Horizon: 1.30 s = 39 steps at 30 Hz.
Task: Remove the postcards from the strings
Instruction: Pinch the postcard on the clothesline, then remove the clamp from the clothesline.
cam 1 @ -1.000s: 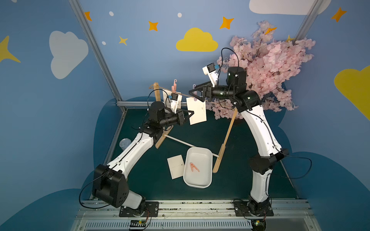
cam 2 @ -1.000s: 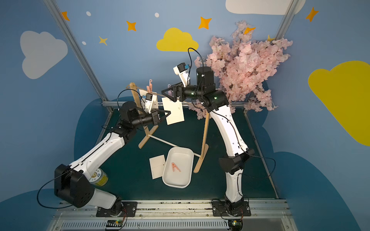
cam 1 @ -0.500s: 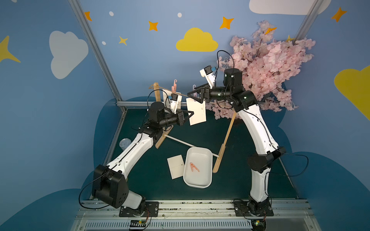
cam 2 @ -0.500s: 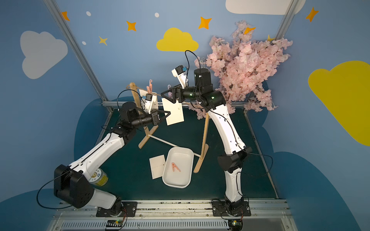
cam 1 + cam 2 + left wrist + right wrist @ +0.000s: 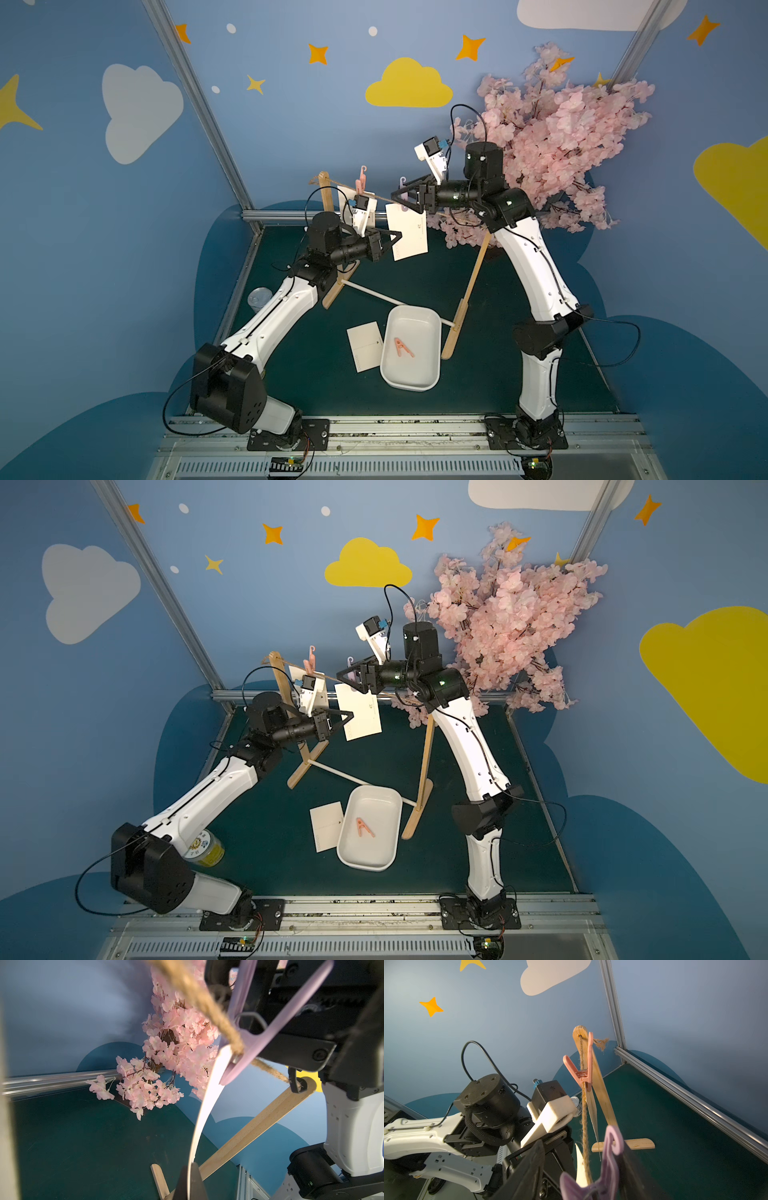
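Narrows right tool [image 5: 397, 195] around purple clothespin [image 5: 351, 672] since a second ago, not yet squeezing; clamps left tool [image 5: 397, 238] on hanging postcard [image 5: 411, 232], ready for release from string [image 5: 340, 184].

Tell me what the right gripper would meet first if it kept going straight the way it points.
The purple clothespin on the twine, which sits between the right gripper's open jaws. Beyond it, probably the pink clothespin.

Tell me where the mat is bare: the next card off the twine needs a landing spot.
Bare mat runs from the white tray to the front rail, and between the lying postcard and the left arm. Behind the white rod, below the hanging postcard, is bare. Crowded: tray, lying postcard and right post's foot cluster; blossoms fill the back right.
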### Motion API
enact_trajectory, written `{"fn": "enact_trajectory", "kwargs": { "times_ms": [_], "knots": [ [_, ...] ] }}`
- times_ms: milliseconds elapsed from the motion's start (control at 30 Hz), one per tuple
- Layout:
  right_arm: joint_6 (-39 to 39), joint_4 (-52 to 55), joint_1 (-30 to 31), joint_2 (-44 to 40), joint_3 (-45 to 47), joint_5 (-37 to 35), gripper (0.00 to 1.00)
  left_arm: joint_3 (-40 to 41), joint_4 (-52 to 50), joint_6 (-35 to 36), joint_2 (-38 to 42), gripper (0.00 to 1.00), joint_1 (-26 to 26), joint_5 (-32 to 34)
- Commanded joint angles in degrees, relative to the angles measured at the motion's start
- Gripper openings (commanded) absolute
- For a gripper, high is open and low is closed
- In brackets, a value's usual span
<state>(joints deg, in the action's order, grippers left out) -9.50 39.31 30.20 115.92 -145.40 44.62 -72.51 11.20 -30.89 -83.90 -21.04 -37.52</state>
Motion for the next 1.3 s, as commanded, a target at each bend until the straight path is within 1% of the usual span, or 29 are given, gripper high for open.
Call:
{"fn": "enact_trajectory", "kwargs": {
  "times_ms": [0,233,467,667,733,867,1267],
  "knots": [
    [0.4,0.3,0.3,0.6,-1.6,1.0,0.52,0.3,0.5,0.7,1.5,0.04,0.2,0.2],
    [0.6,0.5,0.3,1.0,-1.5,1.0,0.43,0.7,0.7,0.7,1.9,0.03,0.4,0.5],
    [0.6,0.5,0.3,1.3,-1.5,0.8,0.36,0.7,0.7,0.7,2.1,0.03,0.3,0.4],
    [0.4,0.4,0.3,1.6,-1.6,0.8,0.28,0.7,0.7,0.7,2.5,0.03,0.5,0.2],
    [0.3,0.3,0.3,1.7,-1.6,0.7,0.21,0.7,0.7,0.6,2.6,0.03,0.5,0.2],
    [0.2,0.3,0.3,1.8,-1.5,0.6,0.0,0.7,0.8,0.5,2.9,0.03,0.4,0.1],
    [-0.2,-0.6,0.3,0.9,-1.5,-0.9,0.0,1.4,0.7,0.6,3.8,0.03,0.5,0.2]
  ]
}}
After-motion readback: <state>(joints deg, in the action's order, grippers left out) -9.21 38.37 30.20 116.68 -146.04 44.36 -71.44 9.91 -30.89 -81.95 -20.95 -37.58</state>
